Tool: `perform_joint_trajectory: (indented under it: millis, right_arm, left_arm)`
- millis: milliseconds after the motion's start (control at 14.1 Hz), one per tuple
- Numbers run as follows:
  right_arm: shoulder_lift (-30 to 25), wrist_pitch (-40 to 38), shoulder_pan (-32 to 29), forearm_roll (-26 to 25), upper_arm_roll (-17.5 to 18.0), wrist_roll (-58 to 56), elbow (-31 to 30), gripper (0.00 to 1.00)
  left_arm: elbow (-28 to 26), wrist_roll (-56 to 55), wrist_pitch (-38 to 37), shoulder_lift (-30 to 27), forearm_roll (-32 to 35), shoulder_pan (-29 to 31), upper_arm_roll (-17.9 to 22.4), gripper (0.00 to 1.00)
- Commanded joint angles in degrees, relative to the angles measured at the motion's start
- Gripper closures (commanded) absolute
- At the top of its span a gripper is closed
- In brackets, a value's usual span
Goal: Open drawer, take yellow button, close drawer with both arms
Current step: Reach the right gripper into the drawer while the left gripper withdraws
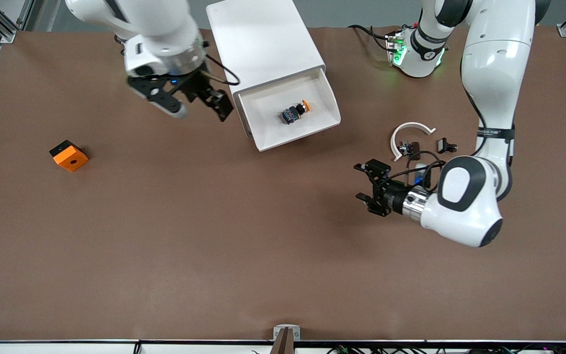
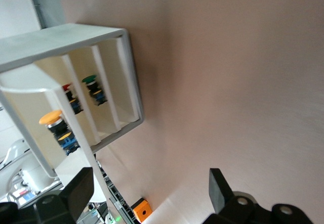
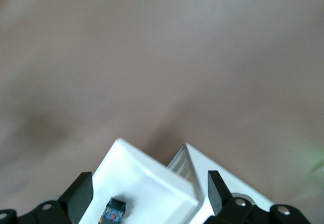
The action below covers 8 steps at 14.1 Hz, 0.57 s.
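Orange block [image 1: 69,156] sits alone toward the right arm's end. Right gripper [image 1: 198,106] hangs spread wide and empty beside the cabinet [image 1: 263,39]. Its drawer [image 1: 268,140] stands pulled out, the button [image 1: 295,111] lying inside. Left gripper [image 1: 369,183], fingers wide, holds nothing above bare table [image 1: 214,246].

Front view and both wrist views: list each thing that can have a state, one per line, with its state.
drawer: pulled out of the cabinet, open.
button: lying on its side in the drawer, not held.
left gripper: open, empty, over bare table nearer the front camera than the white arc.
right gripper: open, empty, beside the drawer.
orange block: resting on the table, untouched.
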Motion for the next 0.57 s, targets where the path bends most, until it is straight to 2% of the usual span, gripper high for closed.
perform_joint_trajectory:
  millis: [0, 71, 213, 356, 498]
  right_arm:
    - [4.16, -0.31, 4.71, 0.54, -0.71, 7.98, 1.90, 0.00]
    - [5.30, 0.39, 5.60, 1.24, -0.71, 9.84, 2.07, 0.00]
    - [7.06, 2.85, 6.22, 4.04, -0.71, 12.22, 2.16, 0.00]
    - [9.43, 3.99, 8.24, 4.15, -0.71, 12.49, 2.33, 0.00]
    - [12.16, 6.10, 8.60, 4.41, -0.71, 12.49, 3.39, 0.00]
  left_arm:
    - [2.10, 8.80, 0.96, 0.49, 0.52, -0.90, 5.45, 0.00]
    - [2.10, 13.72, 2.79, -0.03, 0.53, -0.99, 7.56, 0.00]
    - [1.92, 20.94, 4.39, -0.65, 2.18, -0.73, 9.25, 0.00]
    - [1.92, 28.75, 4.83, -0.65, 9.54, -1.25, 9.25, 0.00]
    - [1.84, 42.16, 5.10, -2.05, 18.32, -1.86, 8.90, 0.00]
